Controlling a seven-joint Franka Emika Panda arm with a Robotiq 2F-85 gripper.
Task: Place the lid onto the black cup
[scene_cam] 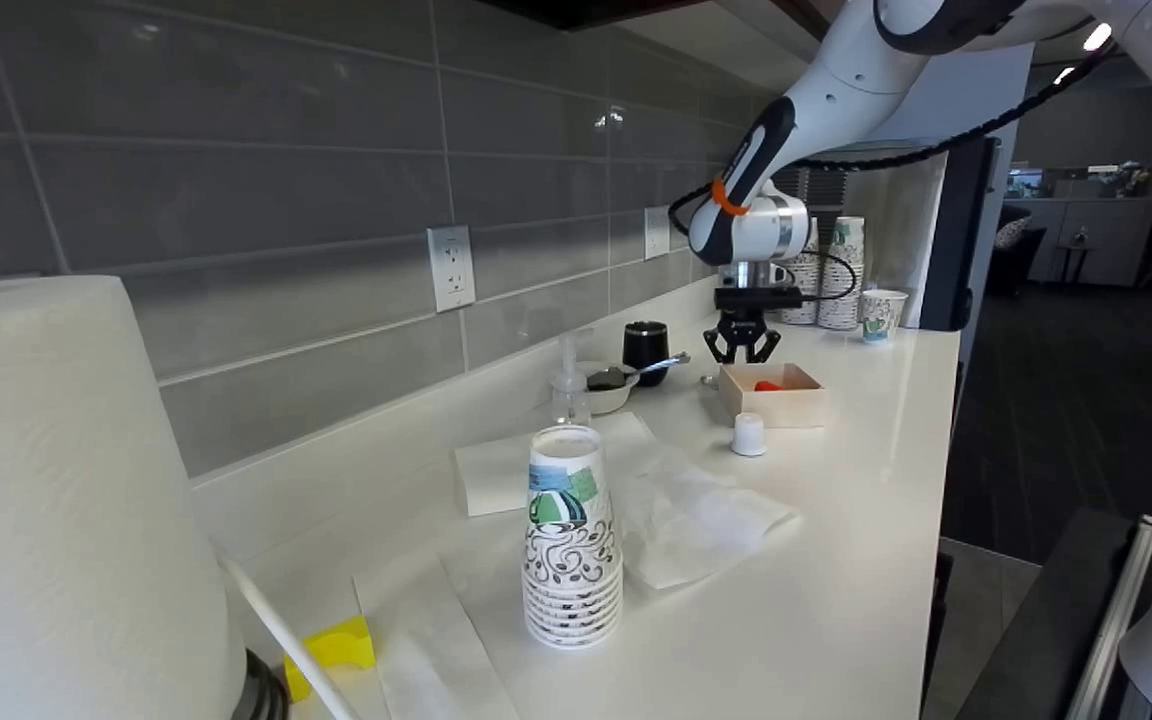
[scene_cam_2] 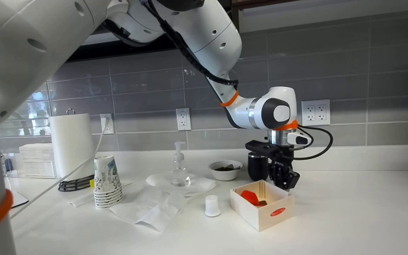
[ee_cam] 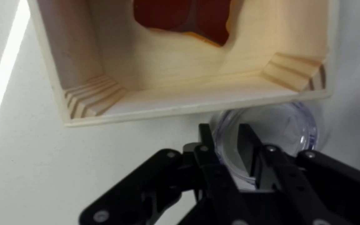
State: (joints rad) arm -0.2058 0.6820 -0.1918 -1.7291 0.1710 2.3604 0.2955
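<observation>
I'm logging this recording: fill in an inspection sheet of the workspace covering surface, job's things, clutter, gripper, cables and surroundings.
Surface: glossy white counter; spills: nothing seen.
Job's things: black cup upright near the back; clear round lid off it, beside the wooden box.
Clutter: red item inside the box, small white cup-shaped piece, paper cup stack, loose paper, pump bottle, white bowl.
Gripper: fingers parted, the lid's rim between them in the wrist view; contact cannot be told.
Cables: black cable along the robot arm; white cord past the paper towel roll.
Surroundings: gray tiled wall behind, with power outlets.
</observation>
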